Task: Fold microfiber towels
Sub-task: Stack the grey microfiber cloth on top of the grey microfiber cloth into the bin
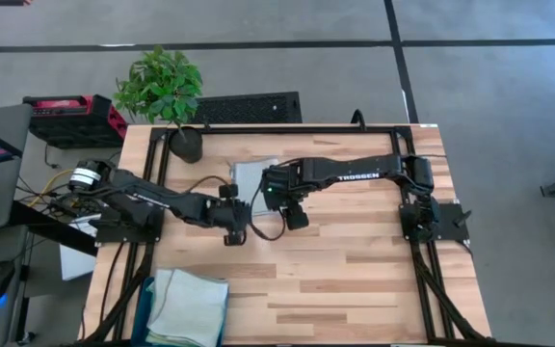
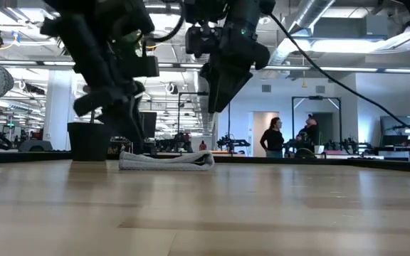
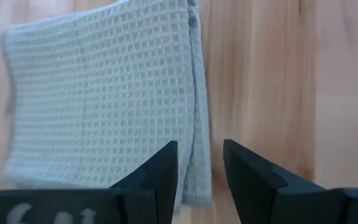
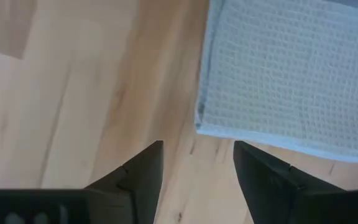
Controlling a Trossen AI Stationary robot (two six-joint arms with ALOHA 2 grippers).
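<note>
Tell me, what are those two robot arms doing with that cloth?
They are folding towels. One folded pale towel lies flat on the wooden table, near the potted plant. The left gripper and the right gripper hover beside it, both open and holding nothing. More towels wait in a stack at the table's near left corner.

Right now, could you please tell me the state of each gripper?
Left gripper: open, empty, over the edge of the folded pale waffle-weave towel.
Right gripper: open, empty, beside that towel.
</note>
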